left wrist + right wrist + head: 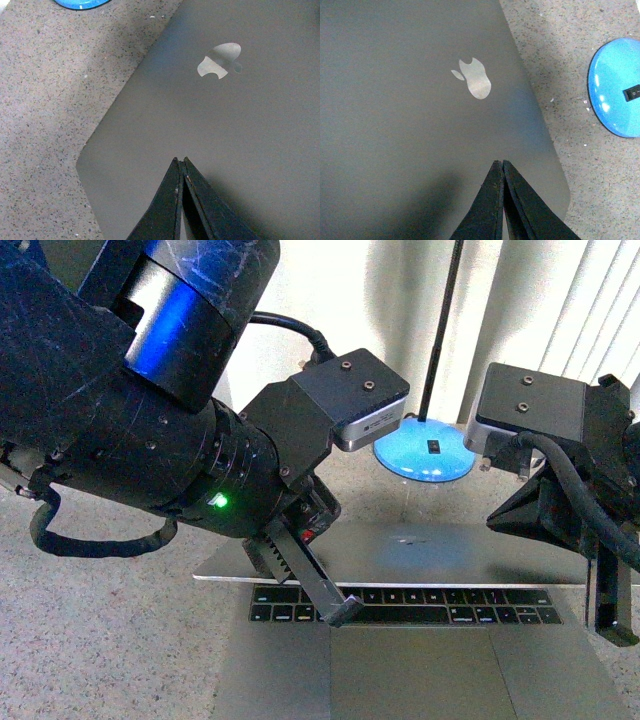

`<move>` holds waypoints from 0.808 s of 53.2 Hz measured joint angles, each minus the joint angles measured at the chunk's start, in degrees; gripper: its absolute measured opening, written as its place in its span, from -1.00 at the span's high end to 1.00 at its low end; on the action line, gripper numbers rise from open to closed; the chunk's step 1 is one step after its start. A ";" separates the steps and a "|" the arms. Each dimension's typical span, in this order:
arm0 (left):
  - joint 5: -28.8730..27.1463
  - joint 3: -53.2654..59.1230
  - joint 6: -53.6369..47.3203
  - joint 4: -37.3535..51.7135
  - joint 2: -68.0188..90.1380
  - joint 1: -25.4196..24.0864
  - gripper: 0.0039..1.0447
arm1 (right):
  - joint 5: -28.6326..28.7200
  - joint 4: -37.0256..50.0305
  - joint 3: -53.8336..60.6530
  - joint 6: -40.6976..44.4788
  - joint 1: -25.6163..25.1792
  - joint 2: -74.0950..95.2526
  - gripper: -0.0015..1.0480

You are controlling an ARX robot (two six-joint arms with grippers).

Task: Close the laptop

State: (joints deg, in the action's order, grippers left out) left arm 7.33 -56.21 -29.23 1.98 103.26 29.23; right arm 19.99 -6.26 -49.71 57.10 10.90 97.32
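Left hand (338,610), nearest the front camera, has its fingers pressed together with nothing between them. Its tip hangs over the outer face of the laptop's lid. Right hand (612,625) stands at the laptop's right side, and its fingers are likewise pressed together on nothing, as the right wrist view shows (500,162). The grey-silver laptop sits on the speckled bench (100,640) with its trackpad towards the robot. Its lid (450,552) is tilted far forward and low over the keys, outer face up, while several key rows remain uncovered. Both wrist views look down on this outer face with its pale apple logo (220,61). The left hand's tip (180,161) lies over the lid near one rounded corner; whether either hand touches the lid cannot be told. Behind the laptop, a blue disc base (425,455) carries a thin black pole (445,320).
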 joint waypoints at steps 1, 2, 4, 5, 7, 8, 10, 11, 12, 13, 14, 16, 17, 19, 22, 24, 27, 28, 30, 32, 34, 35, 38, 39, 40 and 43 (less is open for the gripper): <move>0.04 0.04 0.07 0.02 0.02 0.02 0.94 | 0.00 0.00 0.17 0.09 0.04 0.09 0.94; 0.11 0.09 0.20 0.09 0.07 0.02 0.94 | 0.02 0.00 0.26 0.11 0.09 0.11 0.94; 0.20 0.26 0.44 0.24 0.11 0.02 0.94 | 0.09 0.00 0.61 0.20 0.20 0.37 0.94; 0.22 0.31 0.46 0.28 0.13 0.02 0.94 | 0.11 0.00 0.66 0.20 0.20 0.42 0.94; 0.20 0.42 0.61 0.37 0.13 0.04 0.94 | 0.11 0.09 0.96 0.24 0.31 0.63 0.94; 0.22 0.55 0.66 0.48 0.15 0.04 0.94 | 0.11 0.15 1.11 0.24 0.37 0.74 0.94; 0.33 0.79 0.79 0.74 0.17 0.04 0.94 | 0.13 0.35 1.46 0.24 0.46 1.05 0.94; 0.39 0.94 0.81 0.90 0.22 0.04 0.94 | 0.13 0.39 1.51 0.24 0.48 1.09 0.94; 0.42 1.03 0.83 1.01 0.22 0.04 0.94 | 0.13 0.48 1.57 0.22 0.50 1.18 0.94; 0.42 1.14 0.81 1.09 0.24 0.04 0.94 | 0.13 0.68 1.70 0.26 0.57 1.36 0.94; 0.42 1.29 0.83 1.22 0.35 0.04 0.94 | 0.13 0.85 1.81 0.24 0.63 1.49 0.94; 0.39 1.49 0.85 1.38 0.48 0.04 0.94 | 0.13 0.98 1.88 0.24 0.66 1.60 0.94; 0.42 1.57 0.85 1.42 0.52 0.04 0.94 | 0.13 1.07 1.90 0.24 0.68 1.66 0.94; 0.42 1.70 0.87 1.46 0.68 0.04 0.94 | 0.13 1.31 1.95 0.24 0.74 1.88 0.94; 0.44 1.86 0.87 1.60 0.90 0.04 0.94 | 0.15 1.49 1.95 0.24 0.81 2.10 0.94; 0.44 1.95 0.87 1.73 1.03 0.04 0.94 | 0.17 1.73 1.95 0.22 0.87 2.32 0.94; 0.46 2.19 1.01 1.97 1.25 0.04 0.94 | 0.15 1.99 1.95 0.22 0.92 2.58 0.94; 0.50 2.23 1.01 2.03 1.31 0.04 0.94 | 0.15 2.05 1.95 0.22 0.94 2.67 0.94; 0.74 2.43 1.05 2.23 1.44 0.04 0.94 | 0.15 2.25 1.97 0.22 1.03 2.95 0.94; 0.79 2.56 1.05 2.34 1.51 0.04 0.94 | 0.15 2.40 1.97 0.22 1.05 3.19 0.94; 0.83 2.67 1.11 2.54 1.62 0.04 0.94 | 0.15 2.69 1.99 0.20 1.11 3.52 0.94; 0.87 2.80 1.25 2.73 1.73 0.04 0.94 | 0.15 2.80 1.99 0.20 1.14 3.63 0.94; 1.18 2.97 1.31 2.99 1.88 0.04 0.94 | 0.13 3.04 1.99 0.20 1.20 4.00 0.94; 1.25 3.04 1.33 3.08 1.95 0.04 0.94 | 0.11 3.10 2.01 0.20 1.22 4.09 0.94; 1.29 3.10 1.38 3.21 2.03 0.04 0.94 | 0.11 3.21 2.01 0.20 1.27 4.33 0.94; 1.33 3.43 1.51 3.69 2.32 0.04 0.94 | 0.09 3.37 2.01 0.20 1.31 4.63 0.94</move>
State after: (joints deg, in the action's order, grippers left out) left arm 8.67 -52.77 -27.73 5.67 105.58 29.28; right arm 20.08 -2.90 -47.70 57.30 12.21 101.95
